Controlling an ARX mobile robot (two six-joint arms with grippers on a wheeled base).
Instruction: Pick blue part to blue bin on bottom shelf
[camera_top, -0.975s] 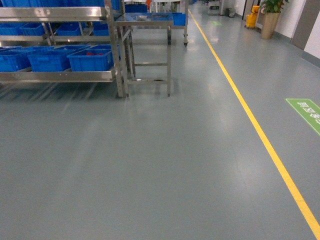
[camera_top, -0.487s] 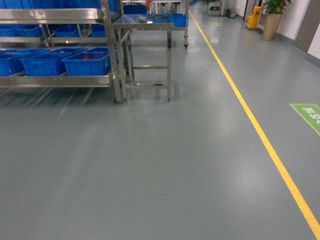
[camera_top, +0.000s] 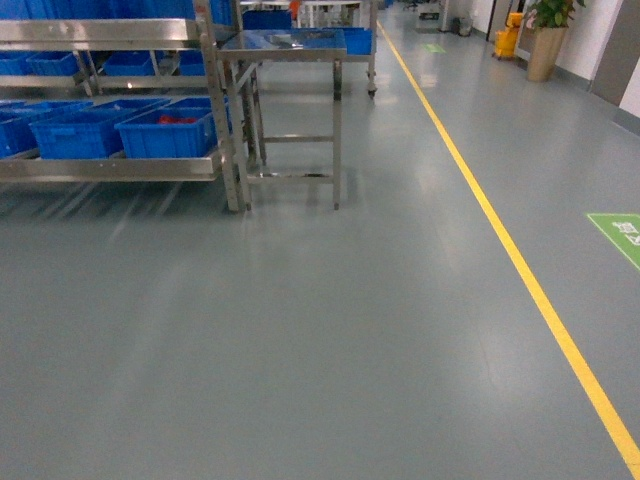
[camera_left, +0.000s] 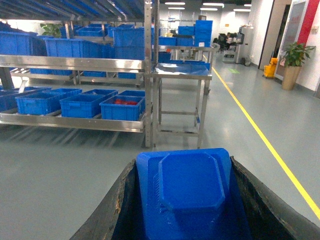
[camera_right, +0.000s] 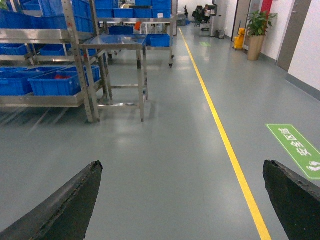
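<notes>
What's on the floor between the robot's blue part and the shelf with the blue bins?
Nothing: the left wrist view shows only bare grey floor between the blue part and the bottom shelf.

Right gripper (camera_right: 182, 200) jaws spread wide, nothing between them, grey floor (camera_right: 165, 150) below. Steel rack (camera_right: 45, 65) with blue bins (camera_right: 55, 82) far left; small steel table (camera_right: 117, 50) beside it. Yellow line (camera_right: 220, 130) runs ahead.
</notes>
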